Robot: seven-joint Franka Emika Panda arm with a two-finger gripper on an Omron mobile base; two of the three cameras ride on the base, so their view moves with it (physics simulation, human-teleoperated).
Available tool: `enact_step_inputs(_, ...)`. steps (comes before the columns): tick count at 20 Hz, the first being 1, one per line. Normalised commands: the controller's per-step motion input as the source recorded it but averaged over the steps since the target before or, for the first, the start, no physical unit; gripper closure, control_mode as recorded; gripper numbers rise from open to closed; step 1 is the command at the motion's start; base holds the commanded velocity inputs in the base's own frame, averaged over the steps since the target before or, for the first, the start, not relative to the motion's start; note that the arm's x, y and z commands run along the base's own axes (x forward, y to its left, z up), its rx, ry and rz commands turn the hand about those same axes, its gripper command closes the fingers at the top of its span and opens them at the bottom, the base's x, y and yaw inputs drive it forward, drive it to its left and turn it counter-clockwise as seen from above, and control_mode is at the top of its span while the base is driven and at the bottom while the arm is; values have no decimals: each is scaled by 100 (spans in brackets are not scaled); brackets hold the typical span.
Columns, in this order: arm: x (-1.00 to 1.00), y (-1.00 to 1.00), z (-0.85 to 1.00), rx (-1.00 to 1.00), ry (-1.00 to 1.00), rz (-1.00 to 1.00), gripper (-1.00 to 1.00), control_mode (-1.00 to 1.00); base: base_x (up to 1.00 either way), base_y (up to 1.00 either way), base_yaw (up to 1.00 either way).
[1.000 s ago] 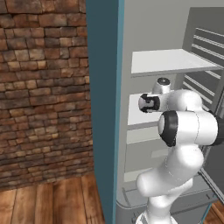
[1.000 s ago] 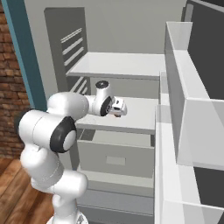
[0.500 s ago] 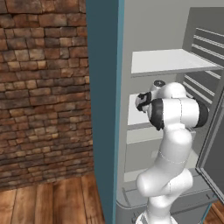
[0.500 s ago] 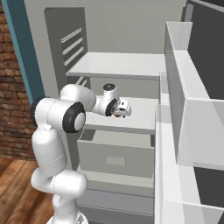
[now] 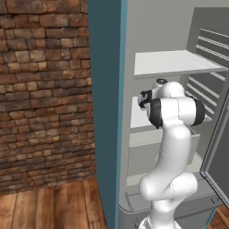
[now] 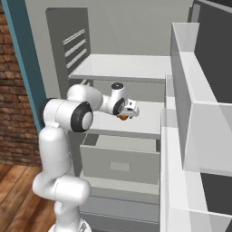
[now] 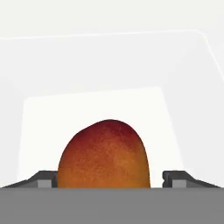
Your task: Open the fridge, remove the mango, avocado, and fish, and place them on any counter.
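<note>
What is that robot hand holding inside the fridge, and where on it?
Nothing is gripped yet. The mango sits between the open jaws of the gripper, with a small gap at only one of its sides.

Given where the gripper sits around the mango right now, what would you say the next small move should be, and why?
Probably close the gripper: the mango sits between its fingertips with a gap on only one side, resting on the fridge shelf.
</note>
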Motion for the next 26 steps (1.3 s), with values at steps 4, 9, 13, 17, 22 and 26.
enact_step_inputs(4, -20, -15, -57, 0, 25, 0, 100, -100, 0, 0, 0)
enact_step_inputs(9, -9, -14, -70, 0, 12, 0, 100, -100, 0, 0, 0)
enact_step_inputs(13, -8, -64, -100, 9, 0, 0, 100, -100, 0, 0, 0)
enact_step_inputs(17, -42, -55, -100, 20, -4, -2, 100, -100, 0, 0, 0)
enact_step_inputs(22, -97, -62, -98, 7, 1, -5, 100, -100, 0, 0, 0)
enact_step_inputs(26, -100, -25, -45, -2, -4, -1, 100, -100, 0, 0, 0)
